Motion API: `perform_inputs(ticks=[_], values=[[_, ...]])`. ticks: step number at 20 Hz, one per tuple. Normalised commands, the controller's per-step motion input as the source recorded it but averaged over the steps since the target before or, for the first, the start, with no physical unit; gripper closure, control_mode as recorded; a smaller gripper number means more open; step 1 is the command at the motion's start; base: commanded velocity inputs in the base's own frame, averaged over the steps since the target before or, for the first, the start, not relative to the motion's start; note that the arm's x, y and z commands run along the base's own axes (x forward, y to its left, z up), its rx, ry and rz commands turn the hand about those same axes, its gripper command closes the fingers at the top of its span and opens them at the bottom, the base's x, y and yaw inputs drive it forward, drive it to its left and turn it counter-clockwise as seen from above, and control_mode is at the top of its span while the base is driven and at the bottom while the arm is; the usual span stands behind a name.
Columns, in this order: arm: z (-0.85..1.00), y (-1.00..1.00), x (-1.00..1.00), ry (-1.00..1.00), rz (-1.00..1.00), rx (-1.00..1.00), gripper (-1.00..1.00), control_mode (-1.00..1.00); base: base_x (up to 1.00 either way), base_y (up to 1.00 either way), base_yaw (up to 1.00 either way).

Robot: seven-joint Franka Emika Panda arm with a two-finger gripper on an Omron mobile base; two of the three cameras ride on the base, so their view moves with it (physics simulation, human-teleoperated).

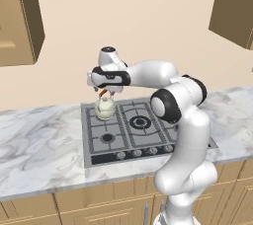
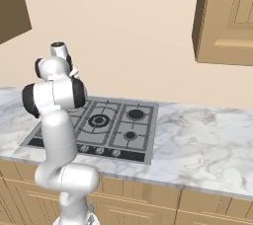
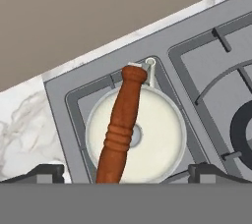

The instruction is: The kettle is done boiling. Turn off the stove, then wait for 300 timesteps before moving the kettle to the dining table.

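Fingers (image 3: 126, 171) of the robot hand are spread as wide as they go, holding nothing: in the hand view the two dark tips sit at the lower left and lower right, well apart, with the kettle (image 3: 152, 134) between and beyond them. Seen from straight above, the kettle is a cream-white disc in the centre of the frame, its reddish-brown wooden handle bar (image 3: 121, 126) running from the upper middle down to the bottom edge. No contact between tips and handle can be made out.

From the left base view, the hand (image 1: 106, 89) hovers just above the kettle (image 1: 105, 109), a little left of centre. The kettle stands on the back left burner of the stove (image 1: 143, 135), a grey steel cooktop with black grates set into the marbled desk (image 1: 34, 145). A row of small round knobs (image 1: 143, 152) lines the cooktop's front edge.

In the right base view, the stove (image 2: 123, 130) lies at centre left, partly behind the white arm (image 2: 57, 120).
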Motion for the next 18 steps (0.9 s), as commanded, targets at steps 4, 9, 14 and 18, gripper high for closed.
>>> perform_inputs(ticks=[4,9,14,18], values=[[-0.14,0.0,0.04,0.0,0.0,0.0,-1.0,-1.0,0.0,0.0,0.0],[-0.09,0.0,0.05,0.0,0.0,0.0,-1.0,-1.0,0.0,0.0,0.0],[-0.09,0.0,0.11,0.0,0.0,0.0,-1.0,-1.0,0.0,0.0,0.0],[-0.09,0.0,0.2,0.0,0.0,0.0,-1.0,-1.0,0.0,0.0,0.0]])
